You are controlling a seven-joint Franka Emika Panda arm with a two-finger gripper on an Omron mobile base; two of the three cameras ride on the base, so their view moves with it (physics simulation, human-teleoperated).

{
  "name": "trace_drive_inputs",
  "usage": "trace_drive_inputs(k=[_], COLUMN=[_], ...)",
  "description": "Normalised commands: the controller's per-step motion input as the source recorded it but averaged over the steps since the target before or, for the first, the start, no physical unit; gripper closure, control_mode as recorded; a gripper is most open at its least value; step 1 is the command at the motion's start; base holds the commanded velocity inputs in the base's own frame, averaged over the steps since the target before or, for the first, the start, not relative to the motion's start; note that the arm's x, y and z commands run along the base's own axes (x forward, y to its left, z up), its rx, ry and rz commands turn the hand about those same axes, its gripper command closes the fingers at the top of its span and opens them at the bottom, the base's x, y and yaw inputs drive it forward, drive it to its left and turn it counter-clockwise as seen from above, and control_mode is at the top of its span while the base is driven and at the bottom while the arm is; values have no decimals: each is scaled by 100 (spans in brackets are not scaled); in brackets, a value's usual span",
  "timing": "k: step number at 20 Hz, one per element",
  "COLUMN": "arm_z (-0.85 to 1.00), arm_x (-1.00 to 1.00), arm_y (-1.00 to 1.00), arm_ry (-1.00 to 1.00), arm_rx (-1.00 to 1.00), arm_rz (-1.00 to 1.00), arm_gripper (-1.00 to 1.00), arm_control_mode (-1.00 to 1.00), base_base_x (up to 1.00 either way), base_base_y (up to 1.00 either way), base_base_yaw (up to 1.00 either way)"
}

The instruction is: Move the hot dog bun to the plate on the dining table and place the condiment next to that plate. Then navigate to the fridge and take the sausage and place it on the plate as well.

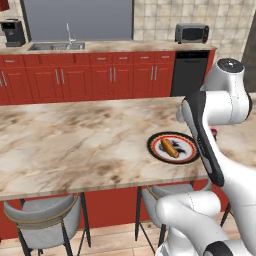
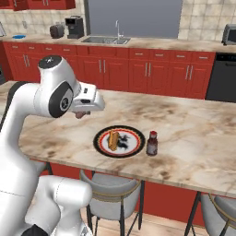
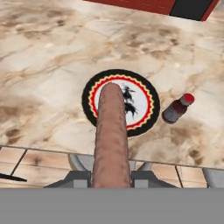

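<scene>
In the left base view, the dining table (image 1: 75, 140) stretched across the middle, with its marble top and red base. The plate (image 1: 187, 155) lay on it near the close edge, toward the right, and the hot dog bun (image 1: 169, 148) rested on the plate's left part. The white arm covered the right rim of the plate. Behind the table stood red cabinets with a sink (image 1: 56, 46), a coffee machine (image 1: 13, 32) at the far left and a toaster oven (image 1: 192, 33) at the far right. 2 grey stools (image 1: 42, 215) stood under the near edge of the table.

In the right base view, the plate (image 2: 131, 147) showed whole, with the bun (image 2: 112, 140) on its left half. The condiment (image 2: 151, 143) stood upright just beside the plate's right rim, on the table (image 2: 193, 138). The hand of the arm hung above the table, to the left of the plate, and a small piece of the sausage (image 2: 81, 114) showed under it.

In the hand view, the gripper (image 3: 110, 177) was closed on the sausage (image 3: 111, 135), which stuck out long from between the 2 fingers (image 3: 78, 178) and reached over the plate (image 3: 144, 98). The sausage hid the bun here. The condiment (image 3: 177, 108) stood to the right of the plate, close to its rim.
</scene>
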Motion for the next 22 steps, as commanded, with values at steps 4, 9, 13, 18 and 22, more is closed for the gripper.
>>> trace_drive_inputs(k=[4, 9, 13, 18, 22], arm_z=[-73, -98, -92, -63, -43], arm_x=[84, 90, 87, 93, 77], arm_y=[-93, -86, -32, -3, -1], arm_ry=[27, 32, 26, 18, 10], arm_rx=[9, 7, 0, 0, 0], arm_rz=[0, 0, 0, 0, 0], arm_gripper=[100, 100, 100, 100, 100], arm_control_mode=[-100, -100, -100, -100, -100], base_base_x=[0, 0, 0, 0, 0], base_base_y=[0, 0, 0, 0, 0], base_base_yaw=[0, 0, 0, 0, 0])
